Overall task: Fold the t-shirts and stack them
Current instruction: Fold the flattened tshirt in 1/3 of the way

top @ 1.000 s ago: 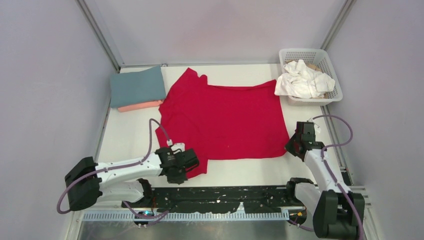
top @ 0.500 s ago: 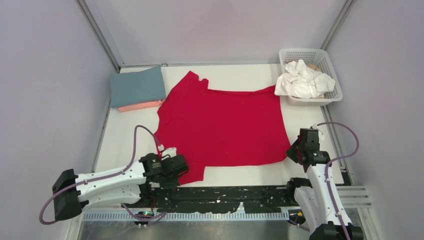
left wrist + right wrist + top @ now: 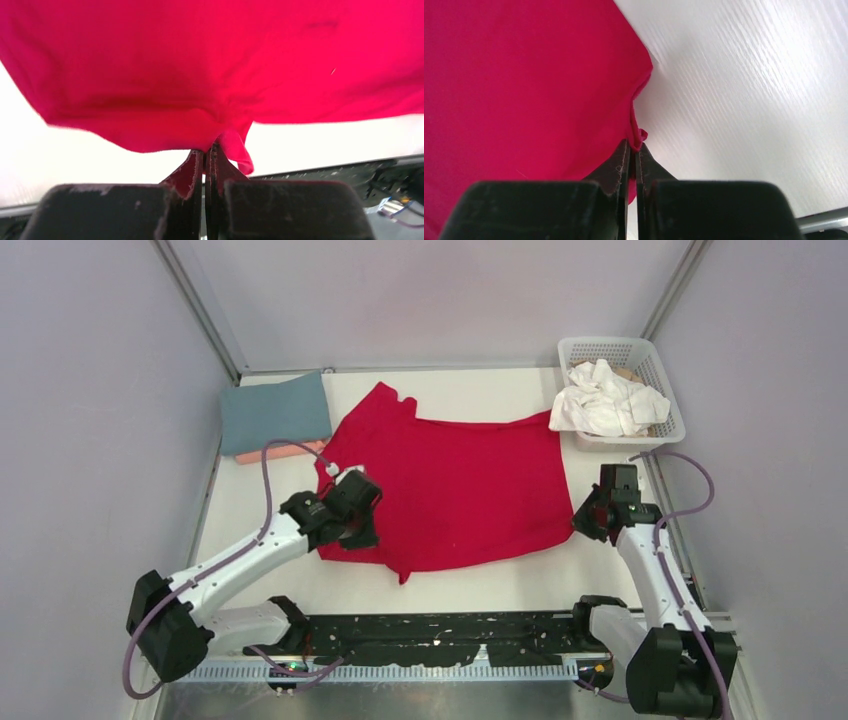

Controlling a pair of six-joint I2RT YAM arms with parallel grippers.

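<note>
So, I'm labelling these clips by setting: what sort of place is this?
Likely a robotics lab cell, not a home: bare grey walls on metal framing, a white table holding a red t-shirt and a basket.

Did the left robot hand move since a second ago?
Yes. The left gripper went away from the black base rail, toward the folded blue-grey shirt, pulling the red shirt's corner with it.

No legible text, label, brand, number or sign anywhere in these views
</note>
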